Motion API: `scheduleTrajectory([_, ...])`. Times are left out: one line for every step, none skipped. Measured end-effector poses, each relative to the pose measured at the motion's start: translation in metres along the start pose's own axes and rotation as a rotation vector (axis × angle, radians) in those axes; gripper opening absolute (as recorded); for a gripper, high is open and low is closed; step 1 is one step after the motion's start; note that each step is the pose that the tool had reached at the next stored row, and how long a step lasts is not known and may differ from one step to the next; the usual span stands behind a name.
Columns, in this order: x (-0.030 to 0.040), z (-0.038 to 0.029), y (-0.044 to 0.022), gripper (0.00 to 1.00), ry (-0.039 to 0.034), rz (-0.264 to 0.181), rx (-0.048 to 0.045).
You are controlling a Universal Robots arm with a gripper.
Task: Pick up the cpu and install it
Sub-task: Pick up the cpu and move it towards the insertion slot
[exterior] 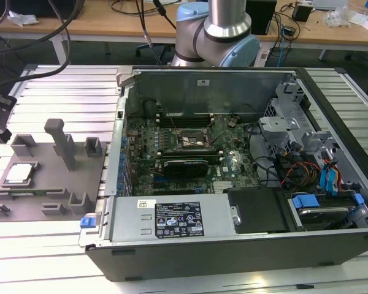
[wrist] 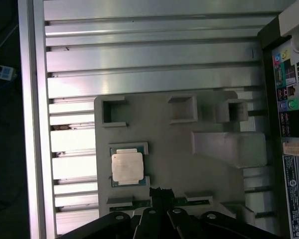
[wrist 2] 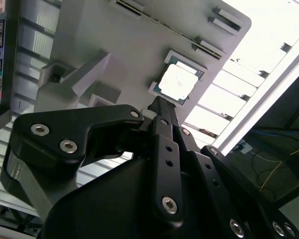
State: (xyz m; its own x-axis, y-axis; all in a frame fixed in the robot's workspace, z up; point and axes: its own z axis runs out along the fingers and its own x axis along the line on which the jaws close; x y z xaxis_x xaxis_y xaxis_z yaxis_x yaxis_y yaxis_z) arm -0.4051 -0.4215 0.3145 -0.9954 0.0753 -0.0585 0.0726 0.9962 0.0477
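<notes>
Silvery-grey metal caps the cpu [wrist: 127,166], a small flat square with a thin darker rim. It lies face up in a shallow seat on the grey fixture plate [wrist: 179,144]. In the first wrist view the seat has raised lips along two opposite sides of the chip, and the other two sides look free.

I judge it light and stiff, with no give under pressure. Its polished top is likely slippery, and the thin rim offers little height to bear on. The underside is probably the fragile part, so it should not be dragged or tipped across the plate. The best hold looks to be on the two free edges, squarely and low on the rim, keeping the chip level.

The gripper [wrist: 157,191] hangs over the plate near the chip but apart from it, not touching. Its fingers are drawn together at a narrow tip with nothing between them, so the chip has not been picked up.

Around the seat the plate carries other grey blocks and pockets. The plate rests on a ribbed aluminium counter [exterior: 61,104], at the exterior view's left. Just beside it, toward the exterior view's right, the open computer case [exterior: 202,245] lies on its side. The motherboard socket [exterior: 195,142] is well apart from the chip.
</notes>
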Motion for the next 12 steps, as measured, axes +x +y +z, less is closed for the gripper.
scheduleTrajectory([0.0022,0.0000,-0.0001,0.11,-0.0003,0.000,-0.0001])
scheduleTrajectory([0.0046,0.0001,-0.0002,0.11,-0.0004,0.000,0.0000])
scheduleTrajectory([0.0063,0.0003,-0.0003,0.11,-0.0005,0.000,0.0000])
scheduleTrajectory([0.0089,0.0008,-0.0004,0.11,-0.0006,0.000,-0.0001])
scheduleTrajectory([0.0099,0.0011,-0.0004,0.11,-0.0007,0.000,-0.0001])
scheduleTrajectory([0.0120,0.0016,-0.0005,0.11,-0.0008,0.000,0.0000])
scheduleTrajectory([0.0143,0.0022,-0.0006,0.11,-0.0010,0.000,-0.0001])
scheduleTrajectory([0.0155,0.0025,-0.0006,0.11,-0.0010,0.000,-0.0001])
scheduleTrajectory([0.0168,0.0028,-0.0007,0.11,-0.0010,0.000,-0.0001])
scheduleTrajectory([0.0179,0.0030,-0.0007,0.11,-0.0011,0.000,-0.0001])
scheduleTrajectory([0.0204,0.0034,-0.0009,0.11,-0.0010,0.000,-0.0001])
scheduleTrajectory([0.0214,0.0035,-0.0009,0.11,-0.0011,0.000,-0.0001])
